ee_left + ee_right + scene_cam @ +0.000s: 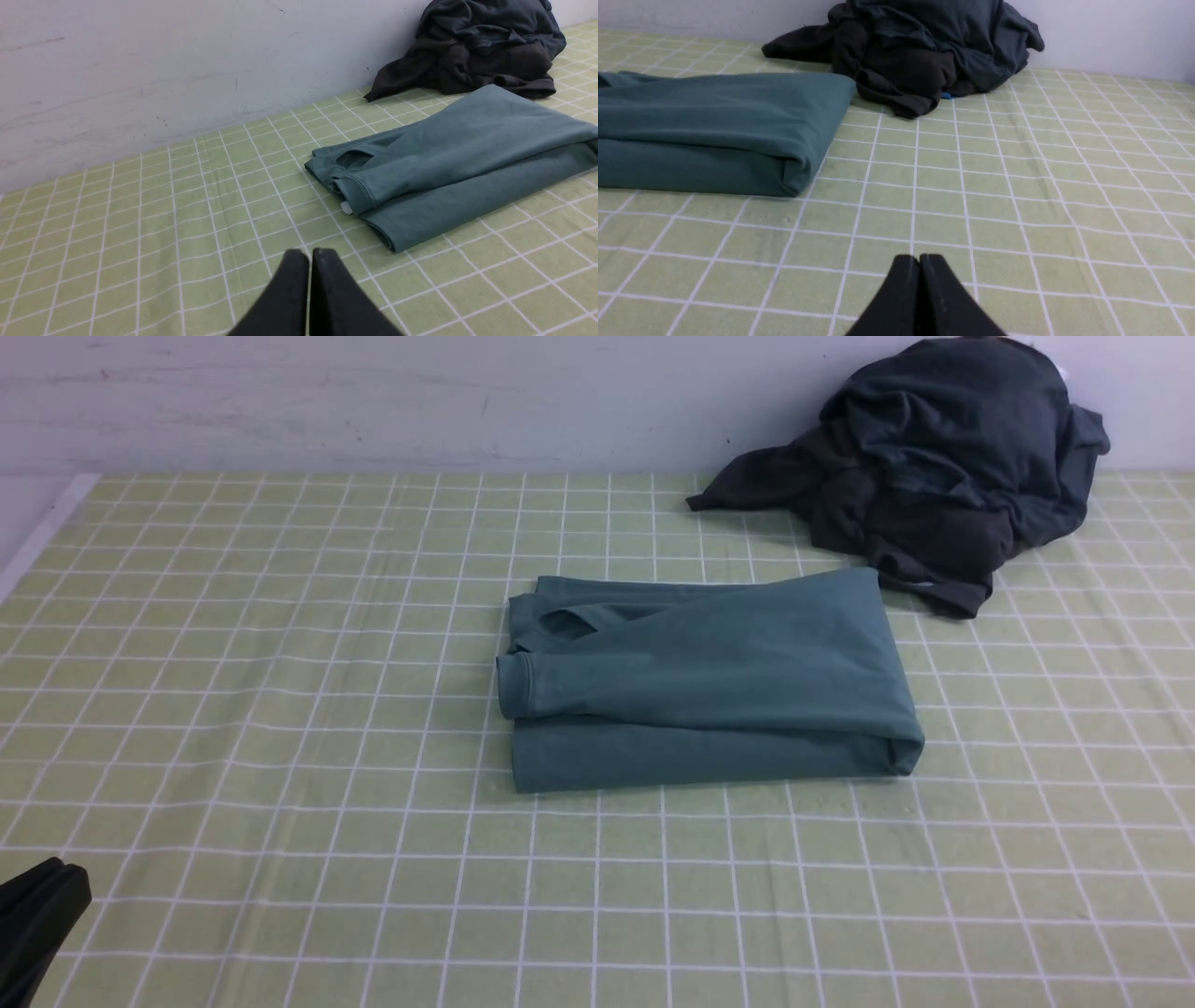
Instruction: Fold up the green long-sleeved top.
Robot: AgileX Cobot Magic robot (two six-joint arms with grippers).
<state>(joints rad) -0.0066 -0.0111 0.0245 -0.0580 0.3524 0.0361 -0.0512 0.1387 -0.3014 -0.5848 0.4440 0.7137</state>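
The green long-sleeved top [709, 681] lies folded into a flat rectangle at the middle of the table, a cuffed sleeve laid across it with the cuff at its left end. It also shows in the left wrist view [448, 163] and the right wrist view [710, 130]. A small white label peeks out by the cuff [346, 207]. My left gripper [310, 254] is shut and empty, well short of the top's left end; a part of it shows at the front view's lower left corner [37, 915]. My right gripper [919, 259] is shut and empty, well short of the top's right end; it is out of the front view.
A heap of dark charcoal and slate garments [943, 457] lies at the back right against the grey wall, just beyond the top's far right corner. The table is covered with a light green checked cloth [233, 709]. Its left edge [42, 537] shows at the far left.
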